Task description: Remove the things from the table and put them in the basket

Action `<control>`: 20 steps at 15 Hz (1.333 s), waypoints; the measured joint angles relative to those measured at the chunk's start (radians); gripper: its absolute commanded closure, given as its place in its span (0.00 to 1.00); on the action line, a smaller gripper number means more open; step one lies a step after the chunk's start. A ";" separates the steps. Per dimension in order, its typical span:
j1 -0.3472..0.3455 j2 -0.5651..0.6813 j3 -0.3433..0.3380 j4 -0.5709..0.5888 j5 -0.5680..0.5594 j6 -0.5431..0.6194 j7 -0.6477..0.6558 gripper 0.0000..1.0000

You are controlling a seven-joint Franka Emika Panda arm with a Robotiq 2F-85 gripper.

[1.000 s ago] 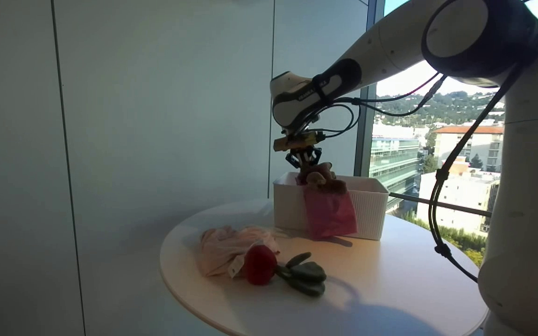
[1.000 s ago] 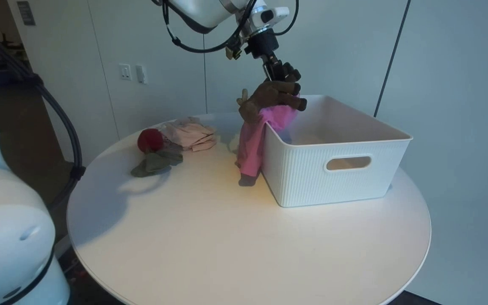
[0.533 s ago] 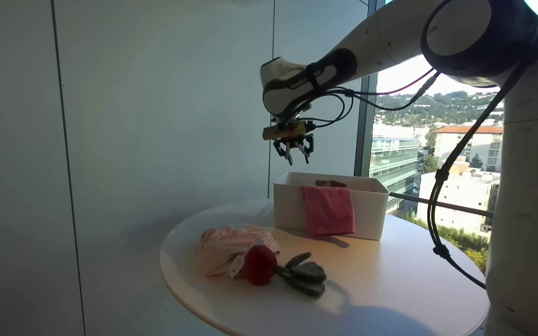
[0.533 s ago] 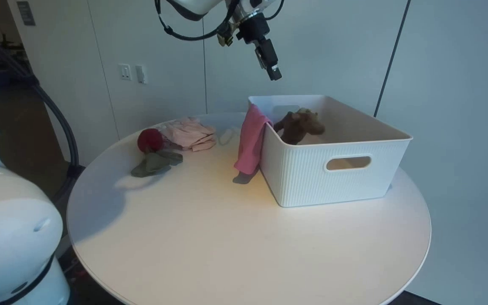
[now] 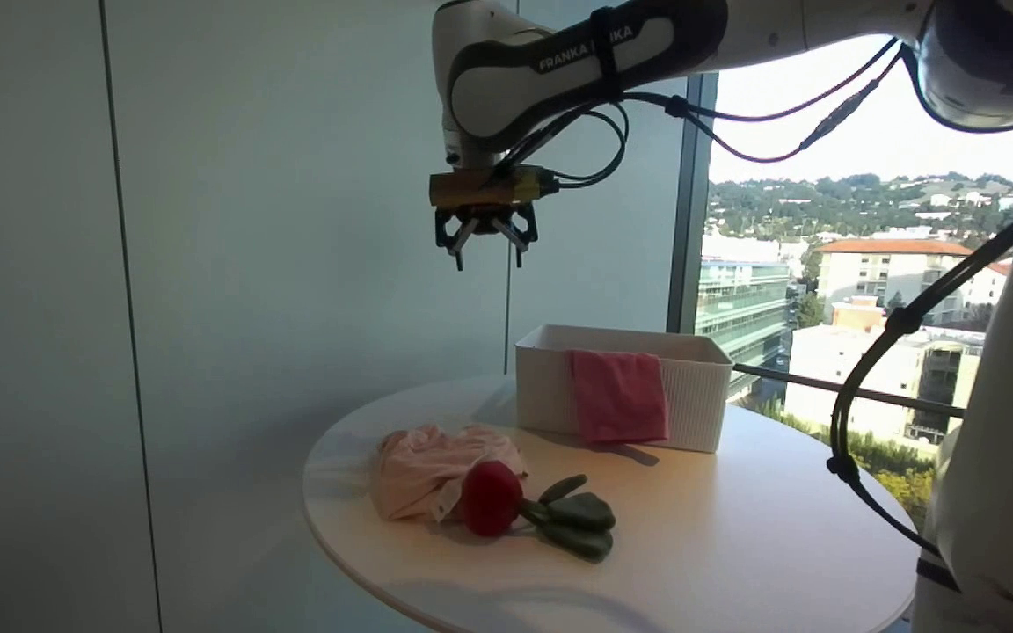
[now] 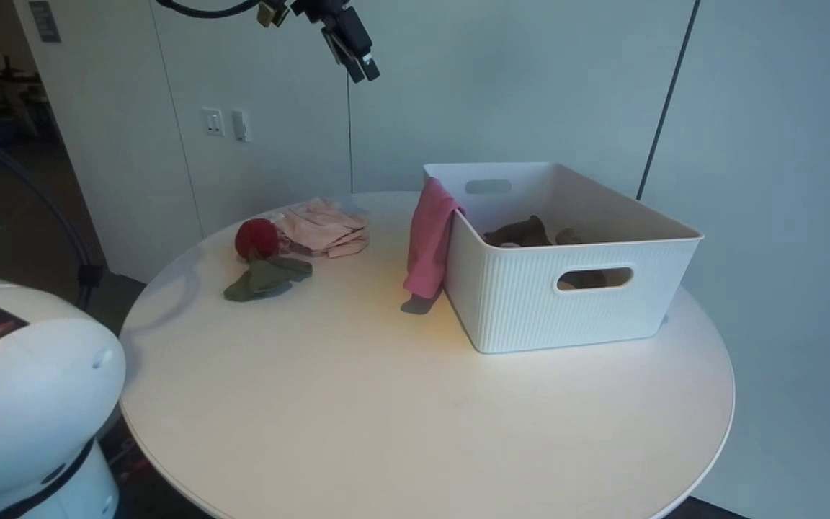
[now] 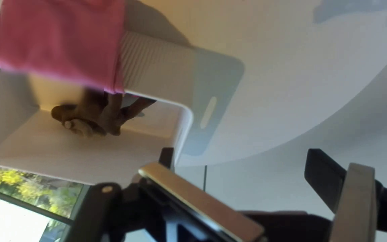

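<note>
My gripper [image 5: 490, 262] hangs high above the table [image 5: 735, 545], open, with nothing between its fingers in the wrist view. The white ribbed basket [image 6: 509, 310] stands below and to one side of it. Inside lies a brown plush animal [image 7: 94, 112], lying low, its lower part hidden by the basket wall in an exterior view. A pink cloth [image 5: 619, 397] drapes over the basket's rim, mostly outside. On the table rest a pale pink cloth [image 5: 436, 470] and, touching or close beside it, a red round plush [image 5: 491, 499] with green leaves [image 5: 579, 514].
A wall [image 5: 295, 220] stands close behind the table, and a window [image 5: 867, 176] lies beyond the basket. The basket's high walls rise from the table, with a handle hole [image 6: 594, 278] in the end wall.
The gripper has let go of the brown plush, which dropped into the basket and settled lower. It has opened, risen and moved away from the basket toward the red plush's side.
</note>
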 measured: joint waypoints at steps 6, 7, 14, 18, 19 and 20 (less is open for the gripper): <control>0.029 0.084 0.023 -0.167 0.240 0.345 -0.116 0.00; 0.029 0.108 0.020 -0.189 0.293 0.403 -0.160 0.00; 0.031 0.222 0.037 -0.239 0.798 0.455 -0.600 0.00; 0.029 0.229 0.024 -0.237 0.835 0.237 -0.601 0.00; 0.029 0.230 0.014 -0.239 0.790 0.207 -0.550 0.00; 0.029 0.230 0.005 -0.240 0.747 0.177 -0.500 0.00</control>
